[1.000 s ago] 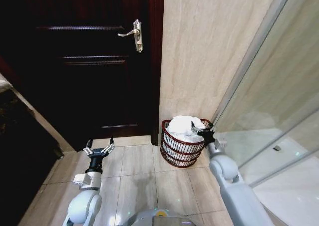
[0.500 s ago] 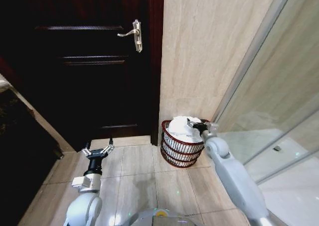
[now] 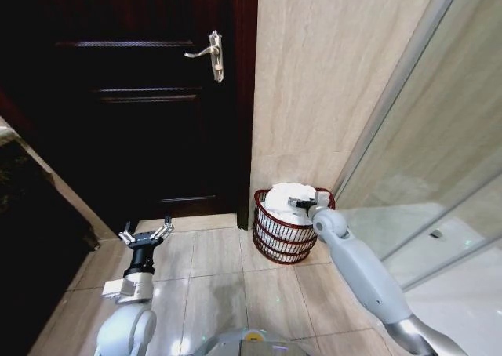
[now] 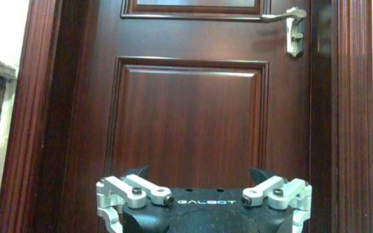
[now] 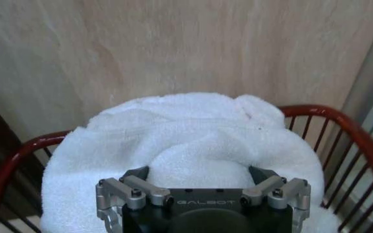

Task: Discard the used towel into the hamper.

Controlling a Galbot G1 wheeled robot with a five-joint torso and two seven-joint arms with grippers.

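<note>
White terry towel (image 3: 286, 199) is mounded in the hamper (image 3: 271, 240), bulging above the rim and touching the wires on most sides. In the right wrist view the towel (image 5: 193, 145) fills the red wire ring (image 5: 348, 131) nearly edge to edge. The hamper stands on the tiled floor (image 3: 212, 281) in the corner, against the beige wall (image 3: 329, 74), between the dark wooden door (image 3: 133, 105) and the glass shower panel (image 3: 439, 144).

Right gripper (image 3: 301, 203) sits directly over the pile at rim height, just above or grazing the cloth; can't tell which. Its fingers (image 5: 134, 174) are spread apart with nothing between them, ready to grasp. Towel looks dropped already; I'd call the task at the approach step, just before the grasp.

Next move, in my judgement: go on into the towel and close the fingers on it.

Left gripper (image 3: 146, 234) is parked low over the floor facing the door, fingers (image 4: 141, 187) splayed, empty.
</note>
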